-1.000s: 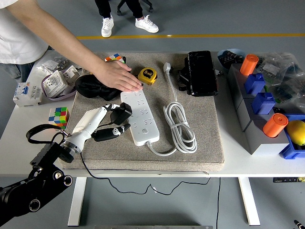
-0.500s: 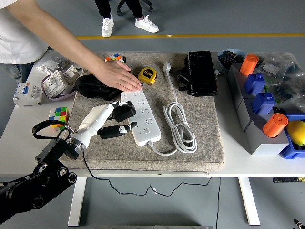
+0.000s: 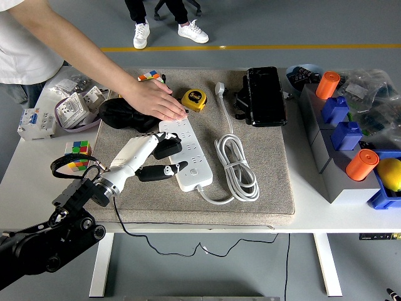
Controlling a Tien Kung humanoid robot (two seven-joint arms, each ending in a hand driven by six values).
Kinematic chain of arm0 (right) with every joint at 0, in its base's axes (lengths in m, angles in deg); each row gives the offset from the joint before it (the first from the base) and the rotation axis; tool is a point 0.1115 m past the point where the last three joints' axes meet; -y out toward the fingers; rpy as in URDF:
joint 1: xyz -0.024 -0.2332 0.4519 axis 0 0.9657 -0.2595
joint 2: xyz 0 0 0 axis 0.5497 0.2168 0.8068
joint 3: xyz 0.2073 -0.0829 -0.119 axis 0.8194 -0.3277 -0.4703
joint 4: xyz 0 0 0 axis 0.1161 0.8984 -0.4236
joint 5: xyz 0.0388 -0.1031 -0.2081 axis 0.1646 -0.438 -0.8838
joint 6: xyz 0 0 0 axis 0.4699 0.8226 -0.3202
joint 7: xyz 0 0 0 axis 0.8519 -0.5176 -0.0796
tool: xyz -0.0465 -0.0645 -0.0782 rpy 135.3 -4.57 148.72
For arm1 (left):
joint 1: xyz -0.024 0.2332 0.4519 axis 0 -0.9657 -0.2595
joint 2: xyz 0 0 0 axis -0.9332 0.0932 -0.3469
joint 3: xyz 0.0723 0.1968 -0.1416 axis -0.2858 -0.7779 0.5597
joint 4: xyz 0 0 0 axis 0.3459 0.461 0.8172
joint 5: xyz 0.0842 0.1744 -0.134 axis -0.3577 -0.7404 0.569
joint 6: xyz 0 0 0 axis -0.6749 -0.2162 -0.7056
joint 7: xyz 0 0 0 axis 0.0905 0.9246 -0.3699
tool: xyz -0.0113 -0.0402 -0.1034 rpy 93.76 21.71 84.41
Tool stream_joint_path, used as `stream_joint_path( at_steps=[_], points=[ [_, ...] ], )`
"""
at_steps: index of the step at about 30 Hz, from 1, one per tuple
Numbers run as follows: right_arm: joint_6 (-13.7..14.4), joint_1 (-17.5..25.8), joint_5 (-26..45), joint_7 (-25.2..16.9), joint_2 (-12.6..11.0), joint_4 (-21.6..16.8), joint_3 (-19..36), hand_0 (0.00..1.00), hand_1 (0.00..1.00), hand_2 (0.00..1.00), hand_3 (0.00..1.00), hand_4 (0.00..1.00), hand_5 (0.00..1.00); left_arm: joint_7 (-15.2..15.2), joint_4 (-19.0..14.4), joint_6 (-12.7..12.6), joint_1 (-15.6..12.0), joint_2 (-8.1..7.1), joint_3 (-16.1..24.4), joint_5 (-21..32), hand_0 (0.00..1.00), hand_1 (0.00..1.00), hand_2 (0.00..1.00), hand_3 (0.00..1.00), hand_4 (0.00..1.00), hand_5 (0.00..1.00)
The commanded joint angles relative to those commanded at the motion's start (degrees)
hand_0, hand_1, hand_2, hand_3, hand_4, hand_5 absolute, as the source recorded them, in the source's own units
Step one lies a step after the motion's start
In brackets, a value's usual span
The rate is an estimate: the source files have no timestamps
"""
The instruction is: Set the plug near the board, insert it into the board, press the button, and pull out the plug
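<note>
Advanced toward 2 o'clock, left hand now holds black plug clamped over white rectangular power strip's left edge; person's hand presses strip's 12 o'clock end.

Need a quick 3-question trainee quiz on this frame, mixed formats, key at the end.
1. True or false: the robot's left hand holds the black plug over the white power strip.
2. What is the person's hand doing? A) pressing flat on the strip's far end B) lifting the yellow tape measure C) holding the coiled white cable
3. Fill in: the strip lies on a grey ___ on the white table.

Key: 1 true; 2 A; 3 mat.
</note>
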Motion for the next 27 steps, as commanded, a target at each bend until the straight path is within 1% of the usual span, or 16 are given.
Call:
stream_joint_path(
  at_steps=[4, 12, 21, 27],
  points=[
    [0.01, -0.03, 0.03, 0.02, -0.08, 0.03, -0.10, 0.618, 0.673, 0.678, 0.569, 0.852, 0.497, 0.26, 0.10, 0.08, 0.41, 0.23, -0.05, -0.40, 0.736, 0.765, 0.762, 0.720, 0.835, 0.680],
    [0.04, 0.04, 0.10, -0.05, -0.19, 0.01, -0.31, 0.618, 0.673, 0.677, 0.569, 0.852, 0.497, 0.63, 0.00, 0.12, 0.59, -0.03, -0.25, -0.82, 0.730, 0.763, 0.762, 0.718, 0.837, 0.684],
    [0.08, 0.05, 0.05, -0.12, -0.18, -0.06, -0.27, 0.619, 0.672, 0.677, 0.567, 0.851, 0.496, 1.06, -0.14, 0.51, 0.98, 0.06, -1.03, -0.97, 0.723, 0.753, 0.754, 0.711, 0.839, 0.686],
    [0.18, 0.10, 0.00, -0.30, -0.15, -0.11, -0.06, 0.618, 0.671, 0.676, 0.566, 0.850, 0.495, 1.99, 0.00, 0.71, 1.37, 0.18, -1.43, -1.49, 0.709, 0.749, 0.750, 0.708, 0.841, 0.688]
  ],
)
